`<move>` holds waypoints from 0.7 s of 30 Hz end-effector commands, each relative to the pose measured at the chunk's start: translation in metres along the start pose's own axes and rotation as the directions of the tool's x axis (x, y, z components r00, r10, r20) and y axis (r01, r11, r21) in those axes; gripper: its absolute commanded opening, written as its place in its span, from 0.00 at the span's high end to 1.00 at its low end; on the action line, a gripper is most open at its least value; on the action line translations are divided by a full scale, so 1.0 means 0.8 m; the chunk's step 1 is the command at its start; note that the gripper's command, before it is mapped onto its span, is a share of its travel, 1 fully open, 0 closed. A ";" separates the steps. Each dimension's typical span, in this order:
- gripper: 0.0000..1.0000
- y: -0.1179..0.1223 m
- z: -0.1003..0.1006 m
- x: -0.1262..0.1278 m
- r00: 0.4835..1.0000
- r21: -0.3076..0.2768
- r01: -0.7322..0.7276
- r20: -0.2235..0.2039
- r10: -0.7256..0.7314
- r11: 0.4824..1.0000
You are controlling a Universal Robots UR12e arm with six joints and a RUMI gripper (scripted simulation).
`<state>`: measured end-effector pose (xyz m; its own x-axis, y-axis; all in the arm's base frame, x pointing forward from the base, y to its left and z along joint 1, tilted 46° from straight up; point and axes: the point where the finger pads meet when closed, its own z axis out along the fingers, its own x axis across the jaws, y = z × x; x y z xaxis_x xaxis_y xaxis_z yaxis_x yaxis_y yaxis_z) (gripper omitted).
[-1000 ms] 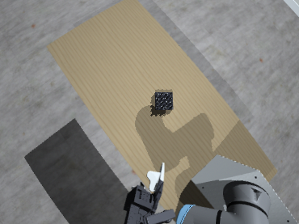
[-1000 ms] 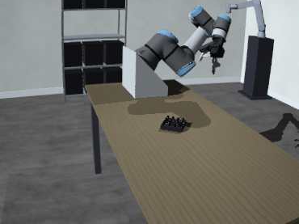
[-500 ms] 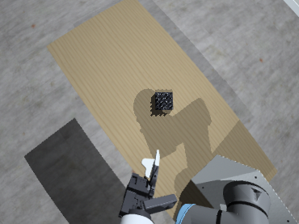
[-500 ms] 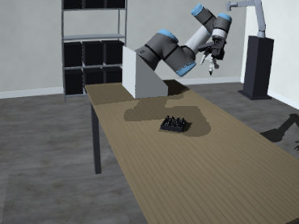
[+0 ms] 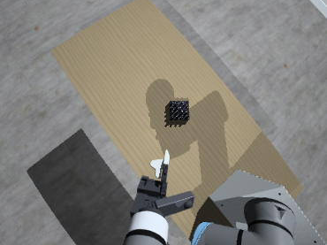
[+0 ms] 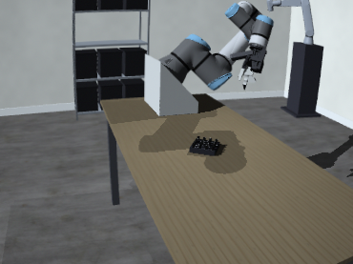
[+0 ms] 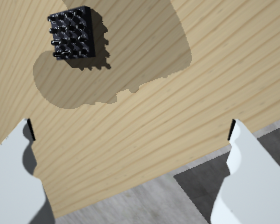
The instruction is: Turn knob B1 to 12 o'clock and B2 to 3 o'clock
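The knob box (image 5: 178,111) (image 6: 206,147) (image 7: 72,33) is a small black square block with several rows of knobs. It sits on the wooden table (image 5: 115,58) (image 6: 267,206) (image 7: 150,125) near its middle. The knobs are too small to read their pointers or to see the socket. My gripper (image 5: 161,164) (image 6: 245,80) (image 7: 133,120) is open and empty. It hangs high above the table's edge, well away from the box. In the wrist view the box lies at the upper left, far from the white fingertips.
The arm's grey base block (image 6: 167,89) (image 5: 261,191) stands at the table's end. A shelf rack with black bins (image 6: 110,44) is against the back wall. A second arm on a dark pedestal (image 6: 302,77) stands at the right.
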<state>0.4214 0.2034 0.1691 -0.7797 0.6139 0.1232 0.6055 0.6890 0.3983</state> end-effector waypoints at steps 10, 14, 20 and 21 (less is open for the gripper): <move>0.00 0.009 0.035 -0.048 0.955 -0.032 0.285 -0.076 -0.286 0.958; 0.00 0.010 0.046 -0.060 0.930 -0.046 0.352 -0.093 -0.355 0.935; 0.00 0.010 0.063 -0.076 0.888 -0.071 0.441 -0.111 -0.447 0.894; 0.00 0.010 0.064 -0.077 0.883 -0.074 0.449 -0.113 -0.455 0.890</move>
<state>0.4657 0.1937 0.1287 -0.9523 0.2984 0.0639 0.2942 0.8420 0.4523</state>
